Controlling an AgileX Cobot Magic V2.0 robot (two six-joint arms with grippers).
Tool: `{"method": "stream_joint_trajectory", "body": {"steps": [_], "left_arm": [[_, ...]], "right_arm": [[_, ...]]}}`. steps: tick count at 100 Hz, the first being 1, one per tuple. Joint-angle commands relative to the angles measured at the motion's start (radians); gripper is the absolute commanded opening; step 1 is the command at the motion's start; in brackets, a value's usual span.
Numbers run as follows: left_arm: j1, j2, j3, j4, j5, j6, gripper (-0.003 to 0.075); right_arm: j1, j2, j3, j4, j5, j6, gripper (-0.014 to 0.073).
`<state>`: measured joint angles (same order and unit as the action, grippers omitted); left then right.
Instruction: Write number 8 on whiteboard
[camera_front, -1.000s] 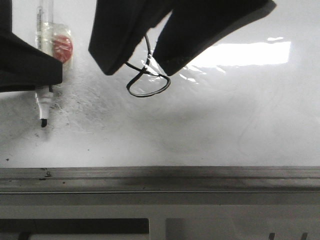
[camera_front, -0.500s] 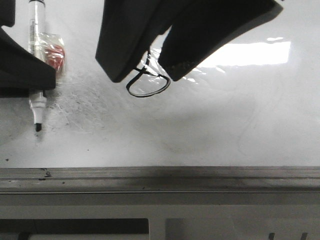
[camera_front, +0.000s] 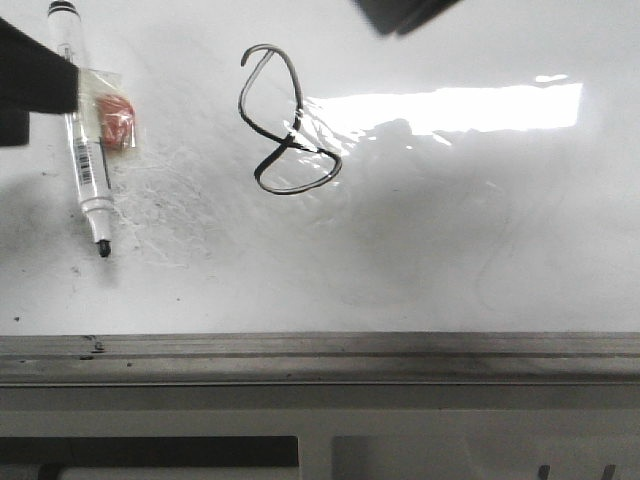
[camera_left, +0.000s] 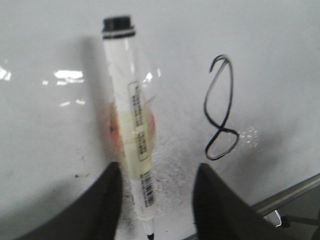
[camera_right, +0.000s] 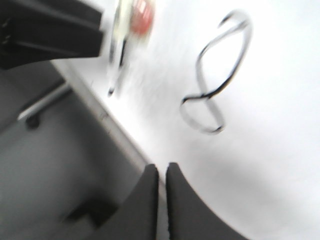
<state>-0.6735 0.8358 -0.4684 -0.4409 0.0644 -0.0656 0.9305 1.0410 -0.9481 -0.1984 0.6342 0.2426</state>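
The number 8 (camera_front: 290, 140) is a thin black slanted figure on the whiteboard (camera_front: 450, 250), with a narrow upper loop and a wider lower loop. It also shows in the left wrist view (camera_left: 220, 127) and, blurred, in the right wrist view (camera_right: 215, 92). A white marker (camera_front: 85, 150) with tape and a red patch lies on the board left of the 8, tip toward the rail. My left gripper (camera_left: 158, 170) is open, its fingers either side of the marker (camera_left: 127, 100) near its tip. My right gripper (camera_right: 162, 167) is shut and empty, raised at the top of the front view (camera_front: 400, 12).
A grey metal edge rail (camera_front: 320, 350) runs along the board's near edge. Grey smudges and scratch marks (camera_front: 160, 210) lie beside the marker. Bright glare (camera_front: 470, 105) sits right of the 8.
My right gripper has lifted away from the 8, uncovering its upper loop. My left gripper has drawn back to the upper left, and more of the marker now shows, tilted.
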Motion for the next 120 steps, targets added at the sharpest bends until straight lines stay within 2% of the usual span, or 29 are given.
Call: {"method": "stream_joint_trajectory", "body": {"steps": [1, 2, 17, 40, 59, 75, 120], "left_arm": [[0.003, -0.089, -0.022, 0.057, -0.052, -0.004, 0.0013], [0.003, -0.104, -0.020, 0.067, -0.052, -0.002, -0.0025], [0.003, -0.273, 0.020, 0.176, -0.072, -0.001, -0.0020], [0.003, -0.563, 0.178, 0.317, -0.131, -0.001, -0.0020], [0.003, -0.753, 0.297, 0.348, -0.129, -0.001, -0.0020], [0.003, -0.812, 0.348, 0.345, -0.129, -0.003, -0.0020], [0.003, -0.812, 0.383, 0.345, -0.129, -0.003, -0.0020]], "right_arm": [[0.000, -0.119, 0.037, -0.125, -0.167, 0.011, -0.0063], [0.000, -0.137, 0.050, -0.133, -0.176, 0.011, -0.0063], [0.000, -0.329, 0.210, -0.277, -0.366, 0.011, -0.0063], [0.000, -0.648, 0.472, -0.291, -0.528, 0.011, -0.0063], [0.000, -0.884, 0.608, -0.315, -0.504, 0.011, -0.0063], [0.000, -1.007, 0.651, -0.315, -0.500, 0.011, -0.0063], [0.000, -1.033, 0.656, -0.315, -0.500, 0.011, -0.0063]]}}
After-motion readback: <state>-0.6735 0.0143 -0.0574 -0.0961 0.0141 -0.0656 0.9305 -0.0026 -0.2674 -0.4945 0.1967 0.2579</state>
